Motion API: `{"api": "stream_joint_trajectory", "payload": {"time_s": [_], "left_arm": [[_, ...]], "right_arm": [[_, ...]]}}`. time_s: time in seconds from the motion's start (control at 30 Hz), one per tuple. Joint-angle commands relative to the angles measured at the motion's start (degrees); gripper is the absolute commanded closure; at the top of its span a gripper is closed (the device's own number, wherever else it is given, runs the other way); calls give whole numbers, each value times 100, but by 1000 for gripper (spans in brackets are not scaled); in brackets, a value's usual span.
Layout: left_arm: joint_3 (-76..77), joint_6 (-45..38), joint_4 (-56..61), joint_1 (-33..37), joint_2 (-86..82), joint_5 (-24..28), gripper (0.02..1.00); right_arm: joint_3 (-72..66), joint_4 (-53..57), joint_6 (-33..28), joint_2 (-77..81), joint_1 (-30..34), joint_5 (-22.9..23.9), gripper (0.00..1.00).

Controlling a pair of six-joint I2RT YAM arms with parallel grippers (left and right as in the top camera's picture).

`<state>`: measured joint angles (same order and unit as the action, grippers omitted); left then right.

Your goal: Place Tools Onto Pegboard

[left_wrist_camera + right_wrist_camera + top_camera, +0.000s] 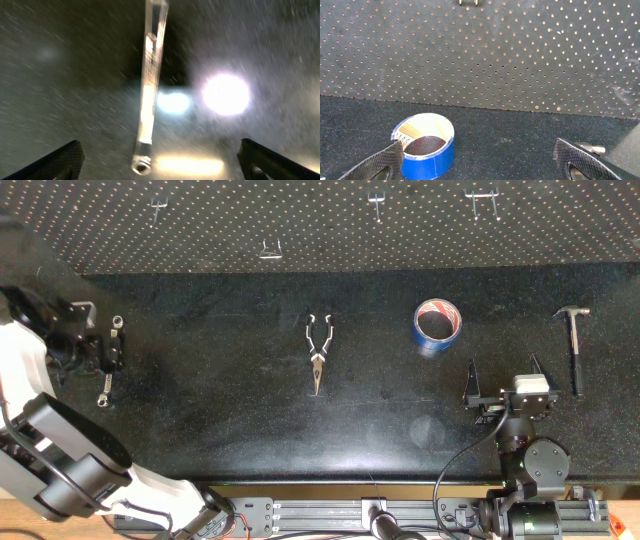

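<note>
A silver wrench (106, 388) lies on the black table at the far left, and my left gripper (108, 352) hangs over it. In the left wrist view the wrench (149, 90) runs lengthwise between the two fingers of the left gripper (160, 165), which is open and well clear of it on both sides. Pliers (318, 350) lie mid-table. A blue tape roll (437, 326) and a hammer (574, 348) lie to the right. My right gripper (505, 378) stands open near the front right, facing the tape roll (424, 145) with nothing between its fingers.
The pegboard (330, 220) rises along the back edge with hooks (270, 250) (377, 202) (482, 200) (157, 208). In the right wrist view the hammer head (593, 148) lies beside one finger. Bare table separates the tools.
</note>
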<state>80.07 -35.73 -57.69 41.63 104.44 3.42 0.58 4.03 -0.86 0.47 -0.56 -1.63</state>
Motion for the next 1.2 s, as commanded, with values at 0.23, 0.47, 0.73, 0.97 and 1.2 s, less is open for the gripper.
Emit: {"api": "stream_joint_trajectory", "payload": {"time_s": [0.23, 0.47, 0.73, 0.97, 1.2], "left_arm": [[525, 11, 48, -164, 887, -321, 25], [525, -160, 146, -164, 1191, -326, 25], [525, -282, 184, -164, 1412, -426, 25], [525, -374, 247, -164, 1423, -389, 25], [525, -61, 302, -162, 1423, -85, 25]], "right_arm": [[-35, -2, -72, -42, -39, -52, 25], [-35, 0, -72, -42, -39, -52, 25], [-35, 0, -72, -42, -39, -52, 25], [-35, 0, -72, -42, -39, -52, 25], [-35, -2, -72, -42, -39, -52, 25]]}}
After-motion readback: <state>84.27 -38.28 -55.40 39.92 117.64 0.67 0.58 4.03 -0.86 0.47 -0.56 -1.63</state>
